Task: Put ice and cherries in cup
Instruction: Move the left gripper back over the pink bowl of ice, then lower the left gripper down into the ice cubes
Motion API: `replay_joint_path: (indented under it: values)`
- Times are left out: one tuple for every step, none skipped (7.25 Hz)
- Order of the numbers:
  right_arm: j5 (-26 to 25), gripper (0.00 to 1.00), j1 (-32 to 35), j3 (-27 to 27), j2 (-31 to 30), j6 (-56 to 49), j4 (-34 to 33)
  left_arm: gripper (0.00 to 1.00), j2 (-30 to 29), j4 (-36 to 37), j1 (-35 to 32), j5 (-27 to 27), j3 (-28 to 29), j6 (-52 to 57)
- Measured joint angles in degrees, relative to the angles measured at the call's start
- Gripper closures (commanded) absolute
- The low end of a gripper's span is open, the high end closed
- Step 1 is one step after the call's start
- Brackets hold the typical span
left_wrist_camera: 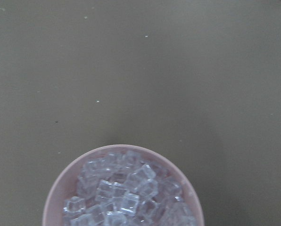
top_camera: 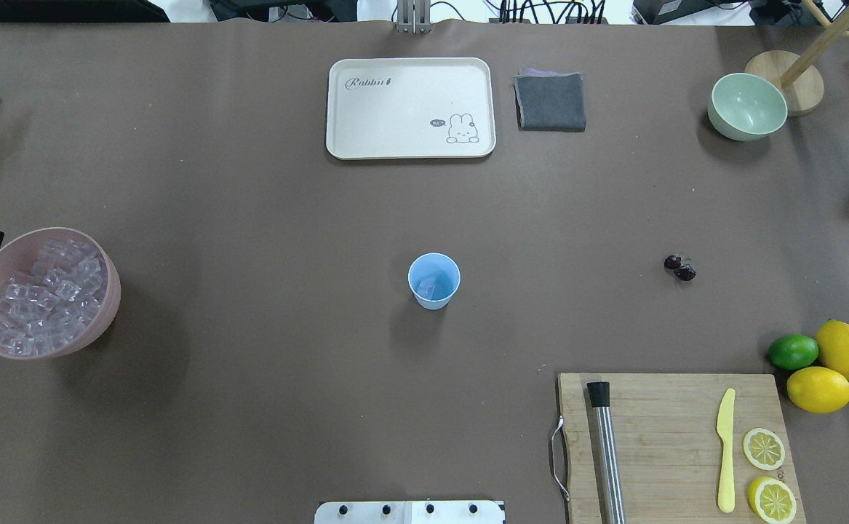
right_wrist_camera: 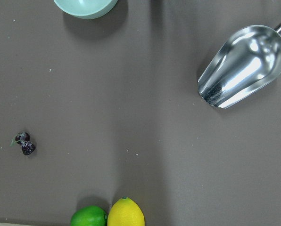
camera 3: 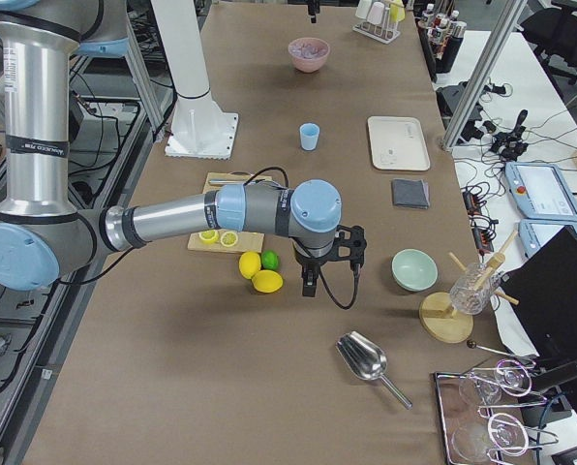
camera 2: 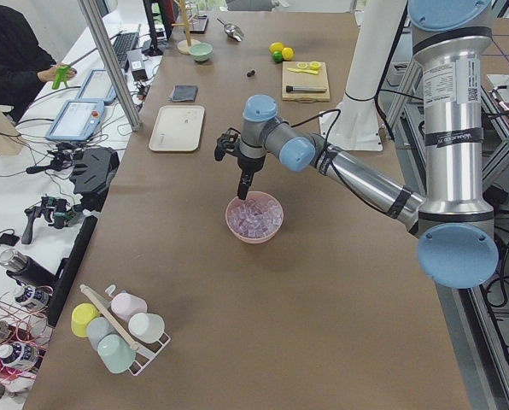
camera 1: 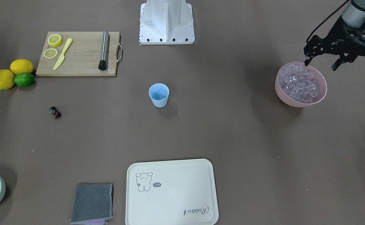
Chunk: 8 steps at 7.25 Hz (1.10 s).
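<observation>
Cream tray (top_camera: 409, 116), script "Rabbit", bubble "hi"

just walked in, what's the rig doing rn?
The left hand hangs open over the pink bowl of ice, holding nothing. The cup at mid-table seems to have one cube in it. The cherries lie on the table, not yet picked up. The right hand hovers near the lemons; it is open.

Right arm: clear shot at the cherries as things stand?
Probably yes. The cherries lie alone on bare table, nothing over or against them, and the right gripper hangs above the table near the lemons, with the cherries showing in its wrist view.
</observation>
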Motion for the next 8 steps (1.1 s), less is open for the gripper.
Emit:
replay_joint_path:
  values:
    - [0.2,0.00,0.0,-0.4,0.0,0.0,0.0,0.03,0.6,-0.5,-1.2,-0.5,0.6,-5.0]
    - [0.3,0.00,-0.1,-0.8,0.0,0.0,0.0,0.03,0.8,-1.1,-1.8,-0.5,1.4,-10.4]
    - [0.7,0.00,0.0,-1.0,0.0,0.0,0.0,0.03,1.1,-3.1,-1.9,-0.4,2.3,-15.9]
    - [1.2,0.00,0.0,-1.1,-0.1,-0.1,0.0,0.03,1.7,-5.9,-1.7,-0.4,3.1,-19.6]
    - [1.4,0.00,0.0,-1.0,-0.3,-0.1,0.0,0.03,2.1,-8.3,-1.1,-0.4,3.6,-21.9]
    - [1.5,0.00,0.0,-0.8,-0.2,0.0,0.0,0.03,2.2,-10.4,0.1,-0.4,4.1,-23.1]
    - [1.5,0.00,0.0,-0.8,0.3,0.1,0.0,0.03,2.1,-12.2,2.0,-0.6,4.5,-21.2]
    - [1.5,0.00,0.0,-0.8,1.3,1.1,0.0,0.03,2.0,-13.5,3.7,-1.1,4.6,-17.5]
